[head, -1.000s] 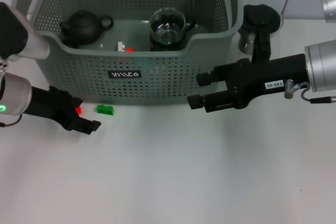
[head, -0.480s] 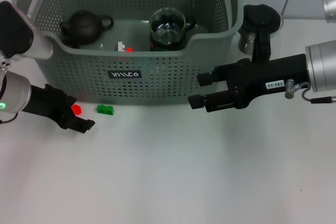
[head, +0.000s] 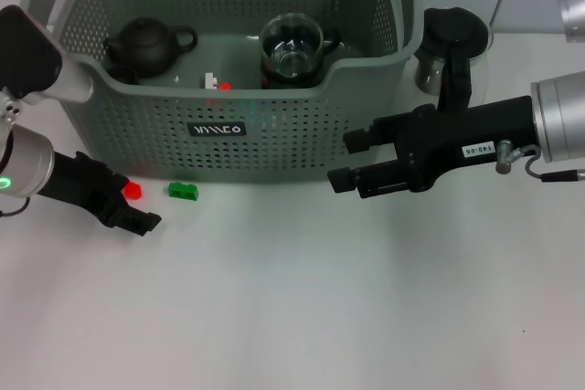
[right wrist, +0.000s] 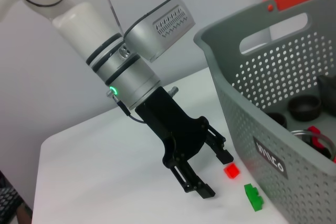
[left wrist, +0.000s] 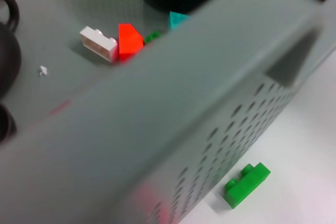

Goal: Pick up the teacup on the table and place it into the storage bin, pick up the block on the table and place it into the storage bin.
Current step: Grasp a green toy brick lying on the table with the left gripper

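Observation:
The grey storage bin (head: 274,139) (right wrist: 283,90) stands at the back of the table. Inside it are a glass teacup (head: 292,47) with a dark handle, a black teapot (head: 146,43) and several small blocks (left wrist: 129,39). On the table in front of the bin lie a red block (head: 133,190) (right wrist: 231,170) and a green block (head: 183,191) (left wrist: 247,182). My left gripper (head: 137,204) (right wrist: 216,174) is open low over the table, with the red block just beyond its fingertips. At the bin's right corner my right gripper (head: 344,161) hangs open and holds nothing.
A glass vessel with a black lid (head: 450,38) stands outside the bin at the back right, behind my right arm. White tabletop (head: 292,317) stretches toward the front.
My left gripper has drawn back to the left, and the red block now shows fully on the table. The blocks and my right arm stay where they were.

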Robot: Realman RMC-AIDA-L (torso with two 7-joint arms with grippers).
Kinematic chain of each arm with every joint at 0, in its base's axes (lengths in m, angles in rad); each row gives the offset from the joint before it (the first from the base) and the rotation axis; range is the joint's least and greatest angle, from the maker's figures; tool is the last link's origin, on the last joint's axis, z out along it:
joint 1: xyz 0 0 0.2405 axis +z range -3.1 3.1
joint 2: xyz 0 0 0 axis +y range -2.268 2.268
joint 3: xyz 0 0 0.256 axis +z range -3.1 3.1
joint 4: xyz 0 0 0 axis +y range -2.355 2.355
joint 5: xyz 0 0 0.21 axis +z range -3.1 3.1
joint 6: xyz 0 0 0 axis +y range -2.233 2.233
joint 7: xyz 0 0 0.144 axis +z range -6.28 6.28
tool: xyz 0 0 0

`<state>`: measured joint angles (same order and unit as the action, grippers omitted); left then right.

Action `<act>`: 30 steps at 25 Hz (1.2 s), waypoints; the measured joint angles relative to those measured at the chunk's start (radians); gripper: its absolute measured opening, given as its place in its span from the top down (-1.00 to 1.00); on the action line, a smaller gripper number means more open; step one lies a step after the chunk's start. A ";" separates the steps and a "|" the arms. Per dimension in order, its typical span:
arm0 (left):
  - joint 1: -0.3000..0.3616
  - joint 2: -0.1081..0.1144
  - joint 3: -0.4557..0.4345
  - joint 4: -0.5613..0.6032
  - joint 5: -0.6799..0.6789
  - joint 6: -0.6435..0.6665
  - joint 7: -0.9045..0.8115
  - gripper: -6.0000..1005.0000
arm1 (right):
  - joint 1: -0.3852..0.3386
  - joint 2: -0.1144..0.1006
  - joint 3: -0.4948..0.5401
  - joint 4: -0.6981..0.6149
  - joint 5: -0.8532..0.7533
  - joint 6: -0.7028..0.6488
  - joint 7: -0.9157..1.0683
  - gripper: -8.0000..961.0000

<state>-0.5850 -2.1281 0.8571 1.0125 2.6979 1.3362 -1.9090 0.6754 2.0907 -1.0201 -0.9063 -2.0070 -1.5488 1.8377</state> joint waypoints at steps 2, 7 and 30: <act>-0.003 0.001 0.001 -0.007 0.000 0.000 0.000 -0.67 | 0.003 0.000 0.000 0.005 -0.003 0.000 0.000 -0.56; -0.010 0.001 -0.001 -0.021 0.000 0.005 0.000 -0.67 | 0.004 0.000 0.000 0.008 -0.004 -0.001 0.000 -0.56; 0.014 -0.024 -0.025 0.090 -0.007 0.074 -0.040 -0.67 | 0.008 -0.003 0.002 0.009 -0.004 -0.001 -0.002 -0.56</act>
<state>-0.5713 -2.1525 0.8323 1.1025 2.6907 1.4103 -1.9492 0.6838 2.0877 -1.0182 -0.8974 -2.0110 -1.5494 1.8353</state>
